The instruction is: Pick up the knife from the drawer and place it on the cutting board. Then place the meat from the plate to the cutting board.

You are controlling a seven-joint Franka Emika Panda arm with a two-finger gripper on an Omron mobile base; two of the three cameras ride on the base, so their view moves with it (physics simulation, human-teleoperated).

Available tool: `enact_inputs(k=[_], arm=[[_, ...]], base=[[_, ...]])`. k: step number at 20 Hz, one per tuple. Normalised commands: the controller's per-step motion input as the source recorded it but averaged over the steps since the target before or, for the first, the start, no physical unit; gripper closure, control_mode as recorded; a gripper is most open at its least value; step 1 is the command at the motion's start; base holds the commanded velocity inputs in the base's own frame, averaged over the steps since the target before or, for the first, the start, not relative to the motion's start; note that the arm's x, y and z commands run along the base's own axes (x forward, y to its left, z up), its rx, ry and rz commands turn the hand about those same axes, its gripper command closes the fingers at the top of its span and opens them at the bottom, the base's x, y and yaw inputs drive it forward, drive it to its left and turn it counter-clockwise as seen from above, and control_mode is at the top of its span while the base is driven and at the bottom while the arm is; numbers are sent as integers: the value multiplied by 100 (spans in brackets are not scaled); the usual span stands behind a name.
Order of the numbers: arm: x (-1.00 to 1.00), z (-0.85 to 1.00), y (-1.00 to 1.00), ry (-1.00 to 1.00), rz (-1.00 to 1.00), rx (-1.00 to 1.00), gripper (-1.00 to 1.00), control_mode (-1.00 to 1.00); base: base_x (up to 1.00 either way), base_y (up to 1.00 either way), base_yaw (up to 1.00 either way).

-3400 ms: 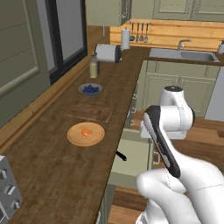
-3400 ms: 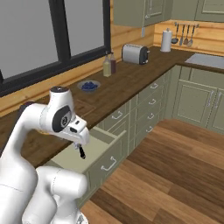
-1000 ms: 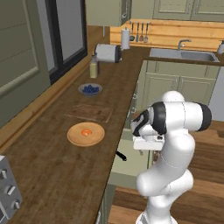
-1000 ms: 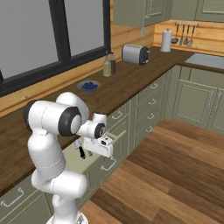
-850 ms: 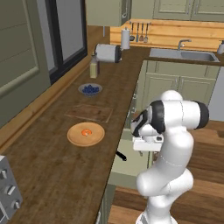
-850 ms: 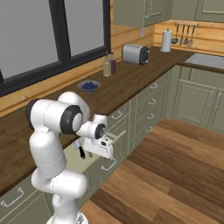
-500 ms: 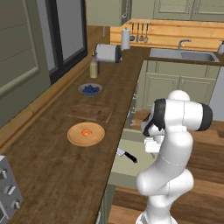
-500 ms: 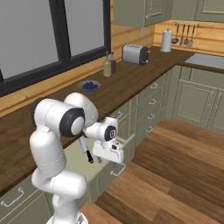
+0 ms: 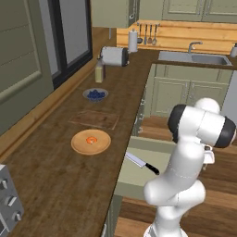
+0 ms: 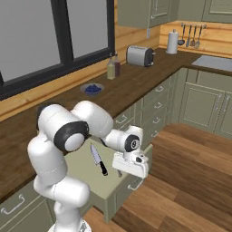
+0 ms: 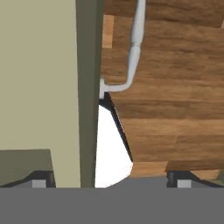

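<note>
The drawer (image 9: 133,179) stands pulled out below the counter edge, and the knife (image 9: 141,162) lies flat inside it, black handle toward the drawer front. From the right the knife (image 10: 98,159) rests on the drawer (image 10: 89,182) floor beside my arm. My gripper (image 10: 128,175) hangs open at the drawer front. In the hand view the gripper (image 11: 109,181) straddles the drawer's front panel (image 11: 89,87), one fingertip inside and one over the floor, beside the handle (image 11: 133,48). On the counter, the meat (image 9: 92,139) sits on the plate (image 9: 78,146), just in front of the cutting board (image 9: 95,119).
A grey bowl of blue items (image 9: 96,94), a bottle (image 9: 99,71) and a toaster (image 9: 114,55) stand farther along the counter. A sink (image 9: 194,58) lies on the far run. A grey appliance (image 9: 7,199) sits at the near left. Wooden floor lies beside the drawer.
The drawer has slid farther out from the cabinet with my hand at its front, and my arm has swung away from the counter. More of the knife shows now.
</note>
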Motion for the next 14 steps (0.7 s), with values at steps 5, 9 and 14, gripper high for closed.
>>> enact_inputs(k=[5, 9, 14], arm=[[-23, 80, -2, -8, 1, 2, -100, -100], [-2, 76, 68, -5, 14, 10, -100, -100], [4, 23, 87, -1, 26, 5, -100, -100]], base=[[0, 0, 0], [0, 0, 0], [0, 0, 0]])
